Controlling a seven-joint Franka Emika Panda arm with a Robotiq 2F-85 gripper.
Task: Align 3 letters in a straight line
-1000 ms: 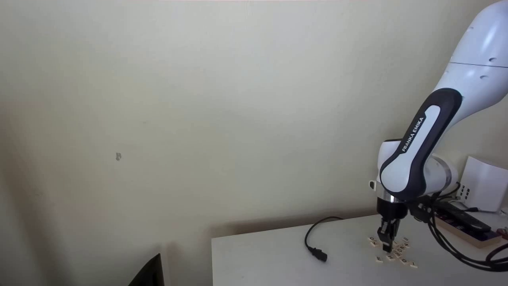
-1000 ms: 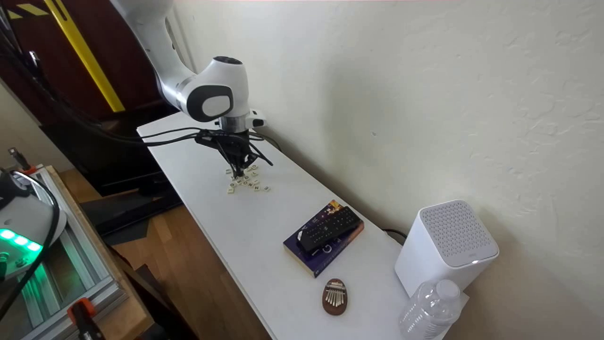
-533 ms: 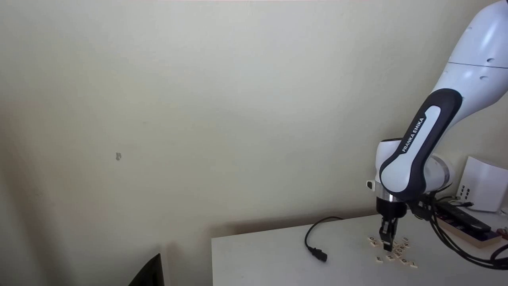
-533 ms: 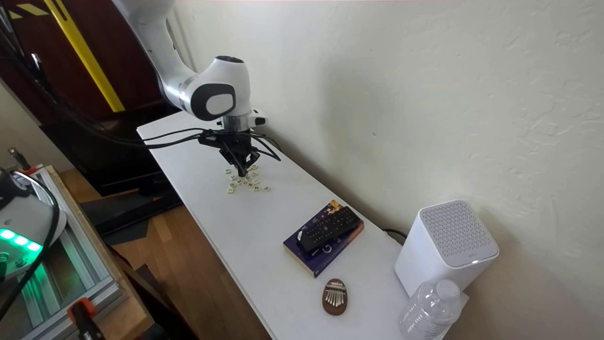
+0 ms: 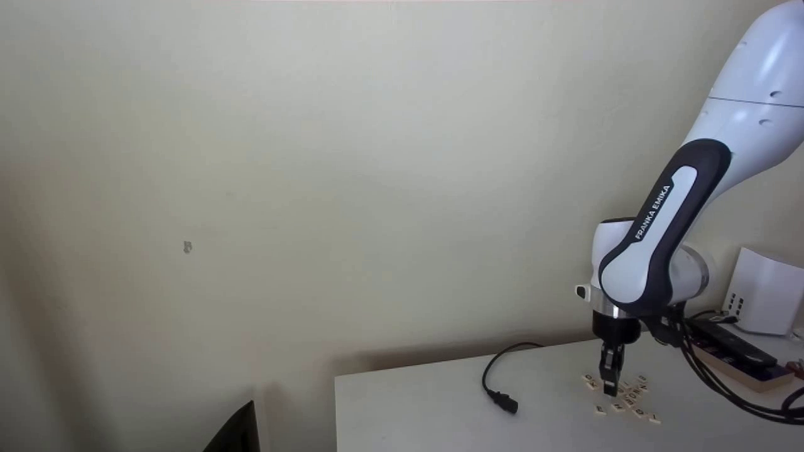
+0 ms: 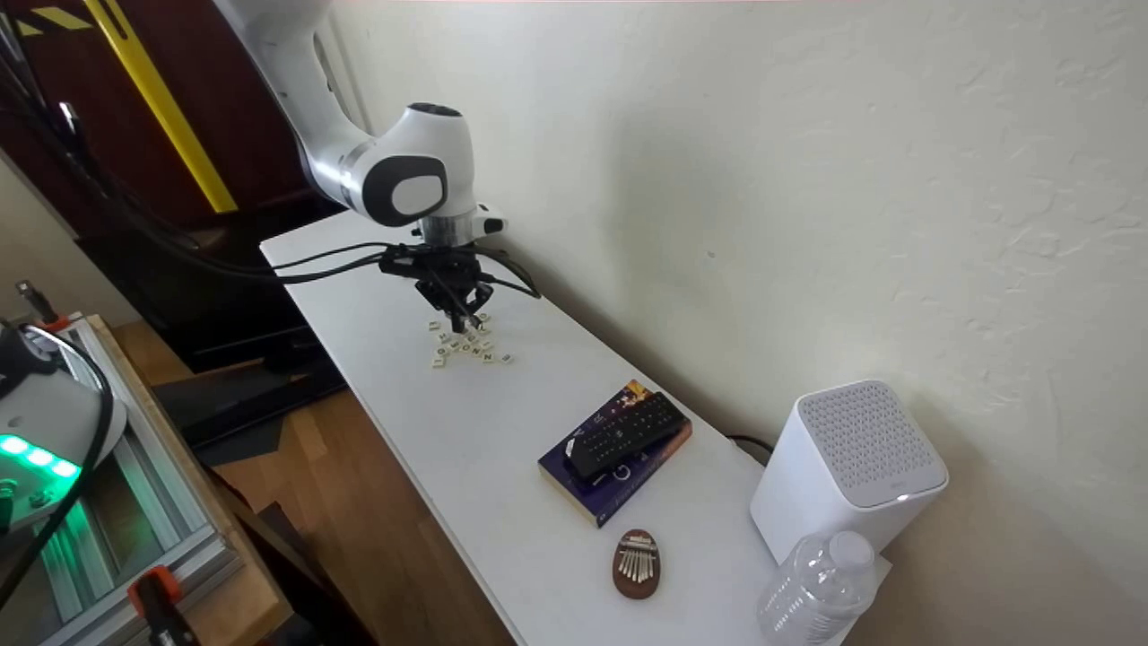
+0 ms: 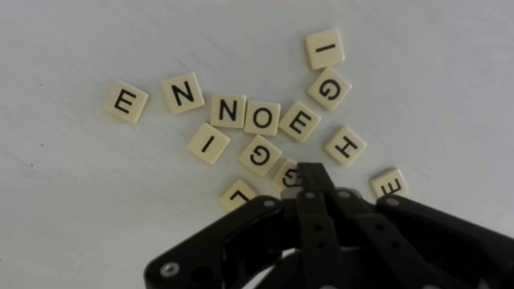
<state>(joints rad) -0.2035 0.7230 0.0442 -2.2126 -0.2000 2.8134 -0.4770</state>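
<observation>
Plainly there's one hand (image 5: 610,390), at least thirteen letters (image 7: 262,117)

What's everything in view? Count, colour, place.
Rectangular table: 1, white, along off-white wall
Square letter tiles: at least 13, pale tan, scattered on table
Plug-ended cable: 1, black, on table
Rectangular book: 1, purple, on table
Slim remote: at least 1, black, on book
Oval thumb piano: 1, brown, on table
Boxy perforated-top device: 1, white, table end
Plastic bottle: 1, clear, beside device
Clamps: 2, orange-black, left in an exterior view
Green-lit unit: 1, white, far left there
Jointed robot arm: 1, white-black, over tiles
Gripper: 1, black, shut, above tiles
</observation>
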